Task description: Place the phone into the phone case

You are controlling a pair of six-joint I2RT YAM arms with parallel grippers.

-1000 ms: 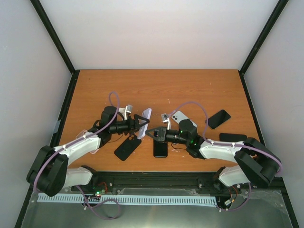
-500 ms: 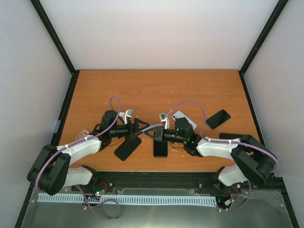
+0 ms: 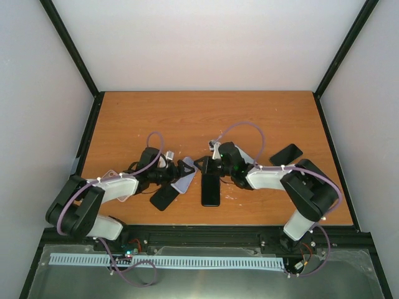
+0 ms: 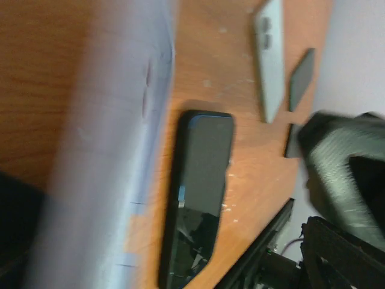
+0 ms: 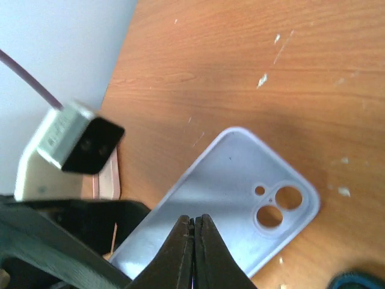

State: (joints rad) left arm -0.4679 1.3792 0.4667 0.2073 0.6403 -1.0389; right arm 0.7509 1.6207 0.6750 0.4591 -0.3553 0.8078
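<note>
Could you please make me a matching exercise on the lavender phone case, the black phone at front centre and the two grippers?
Things:
1. pale lavender plastic phone case
2. black rectangular phone at front centre
3. left gripper
4. right gripper

States:
A. shut
B. open
C. tilted up off the wooden table, camera cutout showing
D. flat on the table, dark screen up

Pairs: 1-C; 2-D; 3-B; 4-A
</note>
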